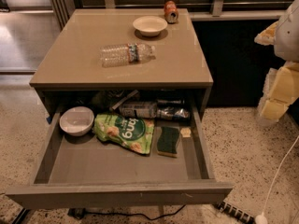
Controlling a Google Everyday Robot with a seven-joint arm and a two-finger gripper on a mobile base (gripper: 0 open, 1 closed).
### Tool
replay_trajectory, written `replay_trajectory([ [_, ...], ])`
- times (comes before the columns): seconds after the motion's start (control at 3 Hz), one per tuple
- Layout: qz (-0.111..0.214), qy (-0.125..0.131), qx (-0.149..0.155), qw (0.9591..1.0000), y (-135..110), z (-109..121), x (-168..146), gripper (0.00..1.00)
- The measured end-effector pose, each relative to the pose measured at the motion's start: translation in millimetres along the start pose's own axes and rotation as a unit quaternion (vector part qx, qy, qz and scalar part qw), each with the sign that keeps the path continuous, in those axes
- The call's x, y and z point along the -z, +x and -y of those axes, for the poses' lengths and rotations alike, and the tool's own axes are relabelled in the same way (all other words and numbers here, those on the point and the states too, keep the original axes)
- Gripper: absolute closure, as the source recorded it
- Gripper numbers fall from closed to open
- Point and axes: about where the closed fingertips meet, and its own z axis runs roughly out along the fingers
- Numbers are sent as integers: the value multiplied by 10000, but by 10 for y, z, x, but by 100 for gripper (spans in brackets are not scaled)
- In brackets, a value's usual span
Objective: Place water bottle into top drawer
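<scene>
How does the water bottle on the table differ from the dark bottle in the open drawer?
The water bottle is clear and white-capped; the dark bottle has a dark wrapper. The water bottle lies on the table top; the dark bottle lies at the back of the top drawer. Both lie on their sides. The pincer is at the right edge, touching neither.

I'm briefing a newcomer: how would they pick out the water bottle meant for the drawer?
On the tan-topped table, in front of the white bowl, lies a clear ribbed plastic water bottle on its side. Unlike the darker bottle in the grey top drawer below, it is see-through with a white cap and blue-and-white label. The gripper sits at the right edge, apart from it.
</scene>
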Motion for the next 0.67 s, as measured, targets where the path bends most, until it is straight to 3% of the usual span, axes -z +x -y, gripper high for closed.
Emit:
replay_trajectory([
  [0.33, 50, 17, -29, 10000, -11, 11, -10, 3],
  [0.67, 419, 150, -218, 9988, -147, 144, -100, 4],
])
